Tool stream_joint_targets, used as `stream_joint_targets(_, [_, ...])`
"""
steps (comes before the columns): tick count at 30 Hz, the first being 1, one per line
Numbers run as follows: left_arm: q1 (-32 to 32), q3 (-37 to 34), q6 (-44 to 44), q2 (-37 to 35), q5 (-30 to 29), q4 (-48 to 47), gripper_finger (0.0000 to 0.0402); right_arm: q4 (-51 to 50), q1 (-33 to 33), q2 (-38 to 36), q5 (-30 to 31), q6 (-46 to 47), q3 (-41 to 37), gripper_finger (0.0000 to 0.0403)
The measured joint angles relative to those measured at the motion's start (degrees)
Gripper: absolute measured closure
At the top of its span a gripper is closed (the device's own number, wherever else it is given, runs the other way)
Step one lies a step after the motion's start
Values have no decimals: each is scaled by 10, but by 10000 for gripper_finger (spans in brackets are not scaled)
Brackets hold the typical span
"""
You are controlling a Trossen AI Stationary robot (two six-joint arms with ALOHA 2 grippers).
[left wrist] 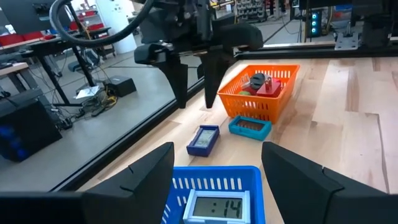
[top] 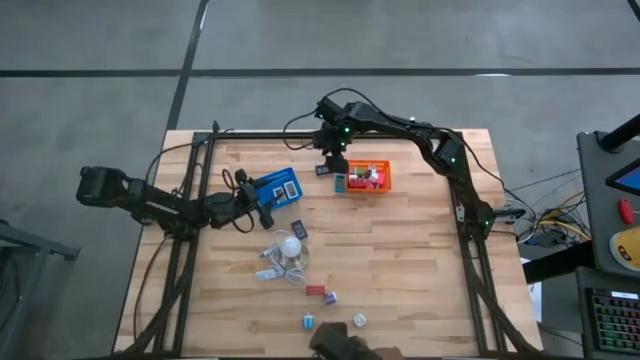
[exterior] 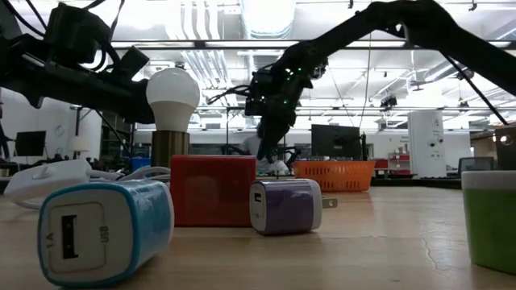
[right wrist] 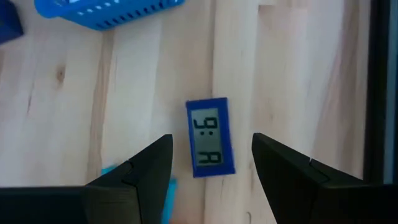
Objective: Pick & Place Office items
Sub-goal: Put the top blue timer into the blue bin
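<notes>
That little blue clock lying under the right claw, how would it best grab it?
From straight above, probably. The blue clock lies flat, face up, on the table, and the open right gripper hangs over it. Closing on the two long edges suits it best: that is its narrow width, lined up between the fingers.

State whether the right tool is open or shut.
Open: the right tool shows its two fingers spread apart above the small blue clock, which lies flat on the table.

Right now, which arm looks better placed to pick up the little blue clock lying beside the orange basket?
The right one, I'd judge. Its gripper hangs open directly over the blue clock, near the orange basket. The left gripper sits farther off, at the blue basket.
</notes>
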Motion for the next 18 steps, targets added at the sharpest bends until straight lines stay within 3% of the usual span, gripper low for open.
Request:
stream_joint_targets(7, [0, 0, 4, -2, 2, 0, 154, -18, 8, -7, 8, 23, 2, 170])
stream_joint_targets(18, [0, 0, 0, -3, 22, 0, 154, -33, 11, -4, 9, 23, 5, 63])
